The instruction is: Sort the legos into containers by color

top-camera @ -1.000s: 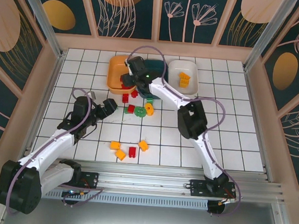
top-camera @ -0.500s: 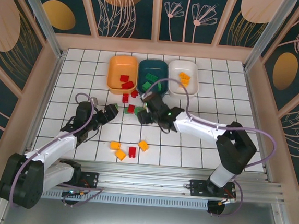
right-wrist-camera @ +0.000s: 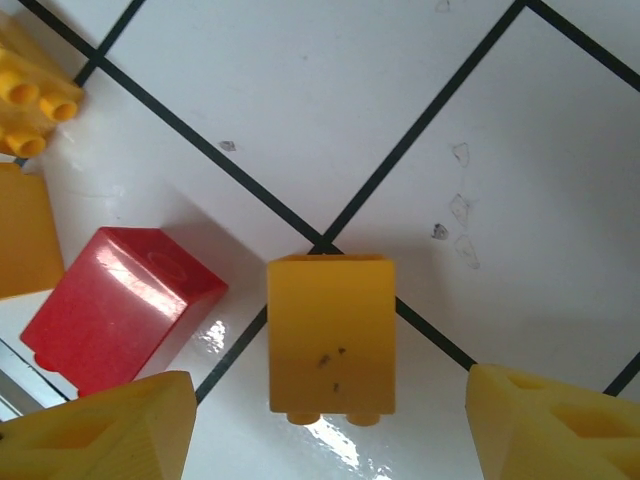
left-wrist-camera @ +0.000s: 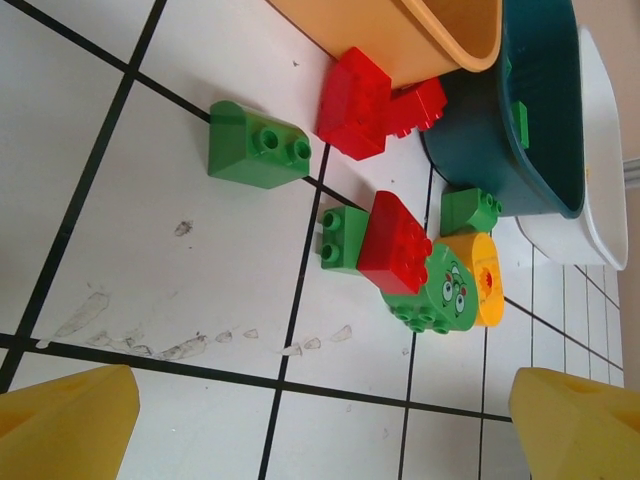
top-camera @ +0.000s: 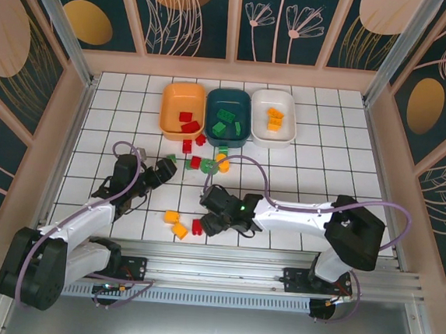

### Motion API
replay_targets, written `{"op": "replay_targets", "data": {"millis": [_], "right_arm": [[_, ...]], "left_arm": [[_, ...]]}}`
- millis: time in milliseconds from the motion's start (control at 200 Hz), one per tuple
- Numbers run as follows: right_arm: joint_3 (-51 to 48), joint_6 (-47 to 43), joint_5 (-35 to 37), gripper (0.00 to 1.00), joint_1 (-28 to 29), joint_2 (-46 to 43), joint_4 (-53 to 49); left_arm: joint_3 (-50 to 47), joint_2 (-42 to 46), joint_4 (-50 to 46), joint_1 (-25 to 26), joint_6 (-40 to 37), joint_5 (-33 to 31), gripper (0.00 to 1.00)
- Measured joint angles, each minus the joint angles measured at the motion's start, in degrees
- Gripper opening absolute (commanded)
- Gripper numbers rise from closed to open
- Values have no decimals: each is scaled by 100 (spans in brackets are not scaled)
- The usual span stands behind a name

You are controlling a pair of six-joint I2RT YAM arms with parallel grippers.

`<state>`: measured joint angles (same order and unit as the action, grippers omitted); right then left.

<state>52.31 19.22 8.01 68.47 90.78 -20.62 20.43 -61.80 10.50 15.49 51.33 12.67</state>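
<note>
The right end effector [right-wrist-camera: 330,420] hangs with fingers apart astride an orange lego [right-wrist-camera: 330,335], which lies just beside a red brick [right-wrist-camera: 120,310] on the worktop [right-wrist-camera: 320,90]. The left end effector [left-wrist-camera: 320,430] is also spread wide. The lego looks light, rigid and slick, so pinch its flat sides; no writing is legible.

Left wrist view: we found the orange tray [left-wrist-camera: 400,40] cut off by the top edge and the white tray [left-wrist-camera: 600,150] partly hidden by the teal one. Right wrist view: the left edge cropped a yellow brick [right-wrist-camera: 30,100], and a fingertip [right-wrist-camera: 100,430] covered part of the red brick [right-wrist-camera: 120,300].
</note>
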Motion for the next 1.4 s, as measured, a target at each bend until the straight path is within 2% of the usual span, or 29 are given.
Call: {"op": "replay_targets", "data": {"millis": [435,1026,1216,1311,1396], "right_arm": [[-11,-127,-28,66,-79,166,225],[-138,-367,-50,41,-463,555,588],[-144,-404,232,32,-529,562,634],[-160,-435,313,29,-750,212,726],[-120,-529,459,27,-1272,-243,944]], "left_arm": [[39,144,-28,0,42,15,95],[55,42,-48,0,46,-4,95],[133,4,-96,0,85,17,94],[323,9,-260,0,149,68,93],[595,81,-553,0,195,63,93]]}}
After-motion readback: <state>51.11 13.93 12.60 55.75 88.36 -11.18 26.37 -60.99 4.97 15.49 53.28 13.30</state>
